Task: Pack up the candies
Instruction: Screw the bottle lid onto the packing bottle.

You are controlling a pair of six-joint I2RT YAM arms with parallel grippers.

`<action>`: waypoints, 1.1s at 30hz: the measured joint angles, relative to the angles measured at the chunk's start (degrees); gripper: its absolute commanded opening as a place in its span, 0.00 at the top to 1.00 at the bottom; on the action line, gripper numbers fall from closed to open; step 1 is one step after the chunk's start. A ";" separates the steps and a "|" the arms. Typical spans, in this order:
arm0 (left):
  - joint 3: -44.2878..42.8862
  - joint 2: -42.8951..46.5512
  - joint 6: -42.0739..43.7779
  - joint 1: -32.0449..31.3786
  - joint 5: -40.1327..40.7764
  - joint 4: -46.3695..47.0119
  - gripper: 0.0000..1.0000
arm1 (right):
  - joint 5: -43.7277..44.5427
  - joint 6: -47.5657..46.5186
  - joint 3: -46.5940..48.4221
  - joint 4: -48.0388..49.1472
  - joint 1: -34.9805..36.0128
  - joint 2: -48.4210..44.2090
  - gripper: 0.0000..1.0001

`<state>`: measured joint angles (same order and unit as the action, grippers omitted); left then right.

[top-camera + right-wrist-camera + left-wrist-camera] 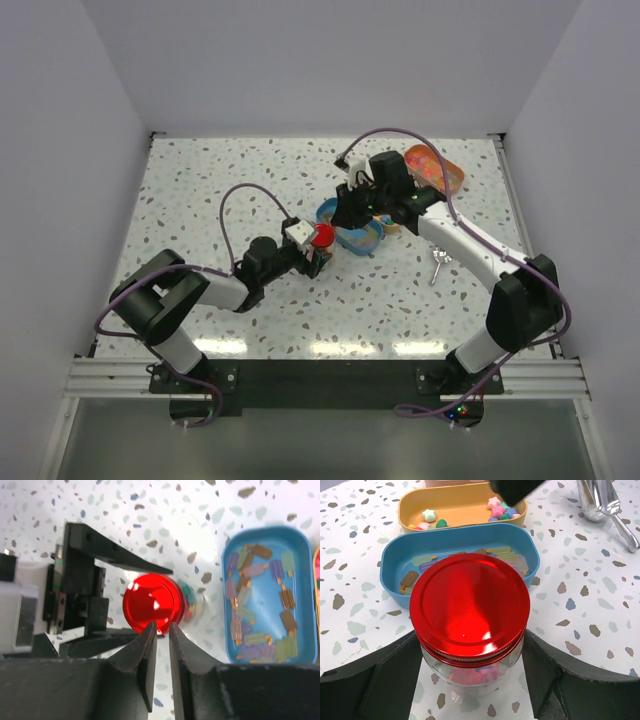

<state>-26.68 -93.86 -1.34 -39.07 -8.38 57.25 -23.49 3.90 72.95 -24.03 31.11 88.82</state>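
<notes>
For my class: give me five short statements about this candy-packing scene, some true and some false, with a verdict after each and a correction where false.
1. The jar has its red lid on. True.
2. The left gripper grips the jar on both sides. True.
3. The blue tin is empty. False: popsicle-shaped candies lie in it.
4. The right gripper holds the metal scoop. False: the scoop lies on the table, and nothing is between that gripper's fingers.
5. Star-shaped candies lie in the tan tin behind the blue one. True.
</notes>
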 measured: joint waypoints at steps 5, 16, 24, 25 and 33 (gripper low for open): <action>-0.28 0.00 0.02 0.00 -0.17 -0.48 0.48 | -4.50 -0.90 1.44 3.96 0.11 2.19 0.92; -0.79 0.00 0.02 0.00 -0.20 -1.27 0.48 | -12.66 -0.46 -2.99 7.21 0.37 3.58 0.97; -1.11 0.00 0.13 0.07 -0.11 -1.86 0.48 | -13.16 -2.05 -5.51 2.86 0.37 4.83 0.89; -1.14 0.00 0.13 0.07 -0.13 -1.92 0.48 | -12.94 -2.60 -4.59 2.05 0.37 5.01 0.89; -1.25 0.00 0.13 0.09 -0.13 -2.12 0.48 | -10.93 -3.91 4.70 1.99 0.37 6.36 0.85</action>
<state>-27.92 -93.86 -1.21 -38.98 -8.51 55.13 -34.41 -0.01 77.65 -22.04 31.48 95.18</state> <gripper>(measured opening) 0.787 0.162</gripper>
